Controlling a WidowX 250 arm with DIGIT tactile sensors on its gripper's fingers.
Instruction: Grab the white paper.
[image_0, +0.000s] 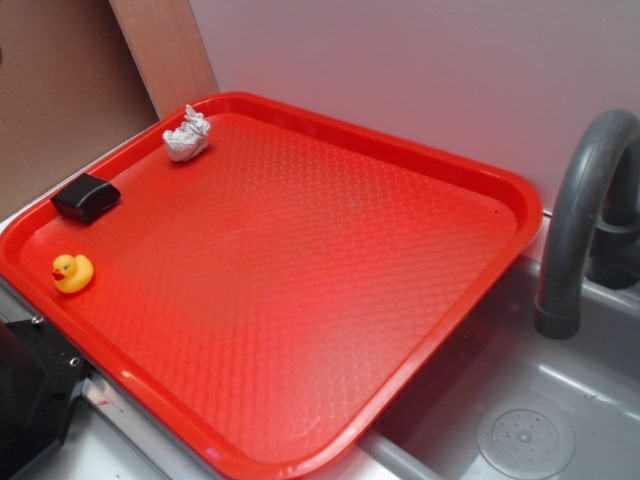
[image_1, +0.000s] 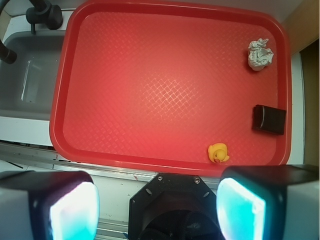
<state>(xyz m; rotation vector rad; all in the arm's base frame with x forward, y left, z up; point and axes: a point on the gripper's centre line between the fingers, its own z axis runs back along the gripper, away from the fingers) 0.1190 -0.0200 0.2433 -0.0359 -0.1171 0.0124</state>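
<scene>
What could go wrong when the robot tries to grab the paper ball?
The white paper lies close to the red tray's raised rim, so the open gripper might bump the rim. The black block and yellow duck lie on the same side, so it might knock one on the way.

White paper near red tray's far corner
</scene>
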